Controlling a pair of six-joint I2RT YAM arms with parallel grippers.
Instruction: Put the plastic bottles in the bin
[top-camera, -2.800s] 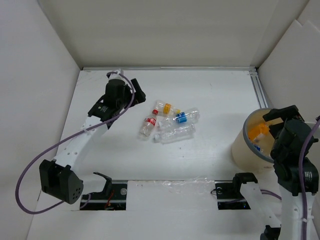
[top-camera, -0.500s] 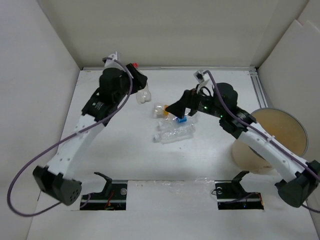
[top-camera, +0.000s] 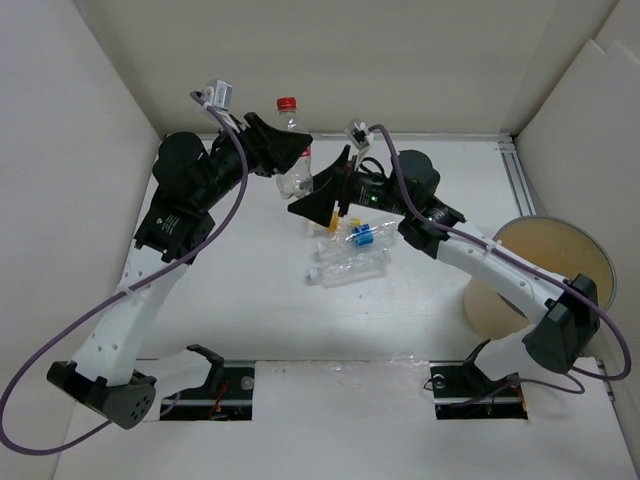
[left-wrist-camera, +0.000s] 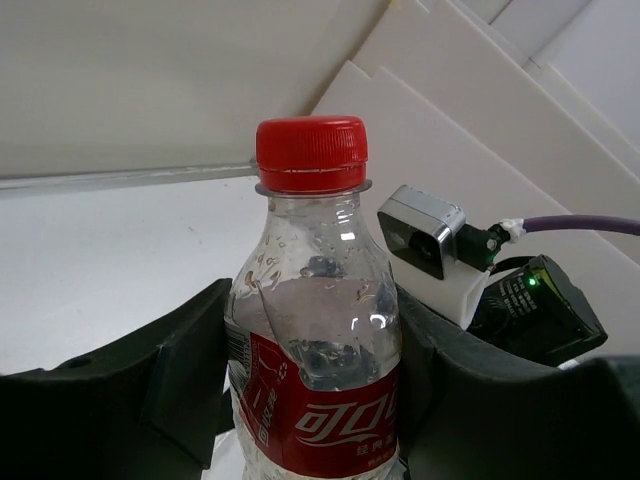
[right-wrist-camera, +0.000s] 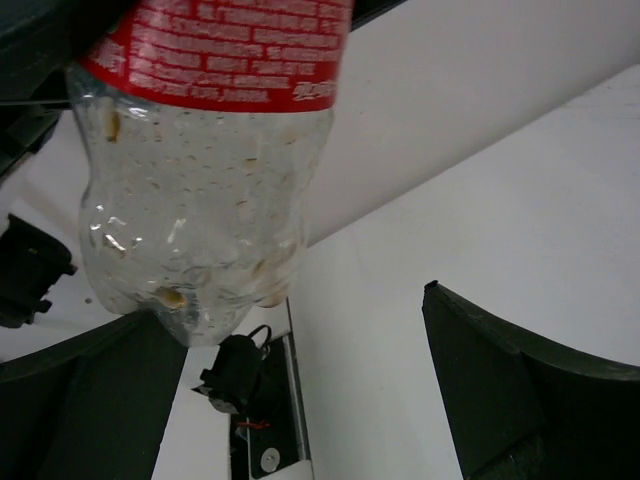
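While the round tan bin (top-camera: 492, 308) stands at the near right of the white tabletop (top-camera: 230, 300), well apart from the action, we judge the right arm nearer it. Farther back, our left gripper (top-camera: 288, 160) is clamped on the upright clear red-capped, red-labelled plastic bottle (left-wrist-camera: 315, 330), held aloft. Our right gripper (top-camera: 320, 192), jaws wide and empty, faces its base.

top external: high behind the arm bases, looking down over whole table (top-camera: 250, 330)
left wrist: very near red-label bottle (left-wrist-camera: 320, 340), right arm's camera (left-wrist-camera: 425, 232) at 3 o'clock
right wrist: close by the same bottle's base, at 11 o'clock
shared: that bottle, all views
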